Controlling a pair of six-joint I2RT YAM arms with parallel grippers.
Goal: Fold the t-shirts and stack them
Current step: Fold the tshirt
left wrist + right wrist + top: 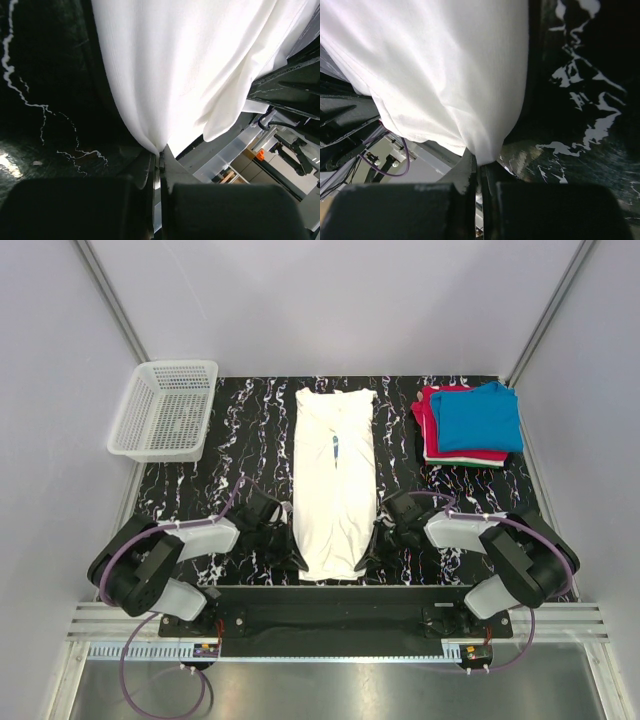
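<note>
While both arms reach in from the near edge, I see the left claw [159, 159] clenched on the white t-shirt [335, 480], its two fingers pressed together with a gathered pinch of cloth caught between them at the shirt's near left corner. On the other side the right claw [481, 167] is clenched the same way on the near right corner, the fabric drawn to a point where the fingers meet. From above, the white t-shirt lies as a long narrow strip down the middle of the black marbled worktop [250, 440], sides folded in, collar at the far end and hem close to the near edge. A small blue logo [336, 448] shows on its upper half. The two claws sit just beside the strip's near end, one at each side, facing each other across it. In both wrist views the cloth rises from the pinch in soft folds, and dark worktop shows beside it. At the far right of the worktop a stack of folded shirts sits well apart from the strip: a blue t-shirt [478, 418] on top, a red t-shirt [428, 420] beneath it sticking out along the left side, and a pale edge under those that I cannot make out. At the far left corner a white mesh basket [176, 364] stands, overhanging the worktop's left edge.
</note>
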